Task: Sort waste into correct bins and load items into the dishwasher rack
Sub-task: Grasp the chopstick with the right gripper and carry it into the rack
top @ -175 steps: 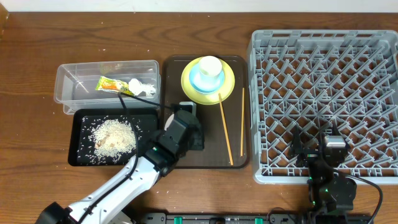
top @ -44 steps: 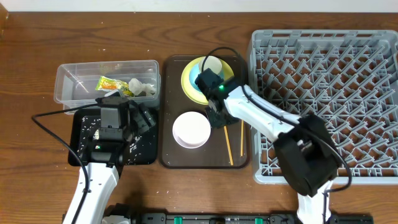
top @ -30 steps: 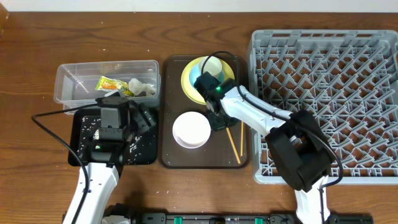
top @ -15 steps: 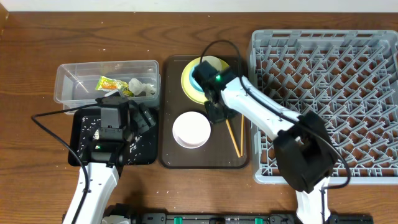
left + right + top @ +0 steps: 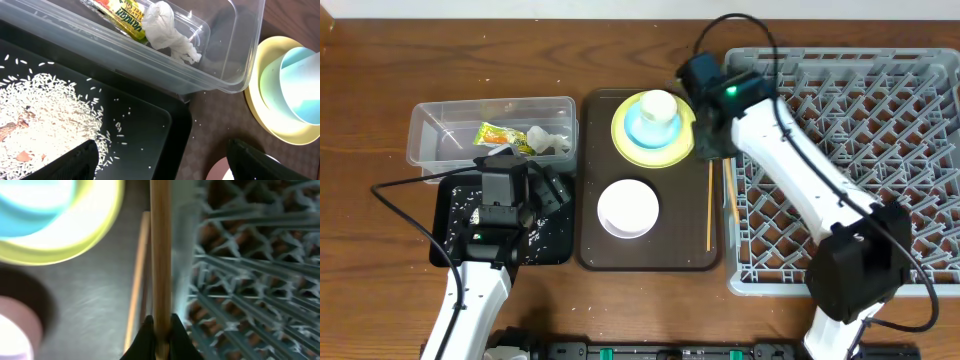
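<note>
My right gripper (image 5: 718, 140) (image 5: 161, 330) is shut on one wooden chopstick (image 5: 161, 255) (image 5: 728, 188), held over the left edge of the grey dishwasher rack (image 5: 840, 150) (image 5: 240, 280). The other chopstick (image 5: 709, 205) (image 5: 137, 280) lies on the brown tray. The yellow-green plate (image 5: 625, 138) carries the light blue bowl (image 5: 638, 128) and the white cup (image 5: 658, 104). A white bowl (image 5: 628, 208) sits in front of them. My left gripper (image 5: 552, 190) (image 5: 165, 165) hangs open over the black tray (image 5: 555, 245) with rice (image 5: 35, 110). The wrapper (image 5: 500, 135) and the tissue (image 5: 167, 25) lie in the clear tub (image 5: 430, 150).
The brown serving tray (image 5: 620, 255) lies between the bins and the rack. A black cable (image 5: 400, 190) loops left of my left arm. The right arm (image 5: 800, 190) crosses the rack's left side.
The right gripper has lifted one chopstick off the brown tray and carried it right and back to the rack's left edge. The left arm has moved left and opened its gripper.
</note>
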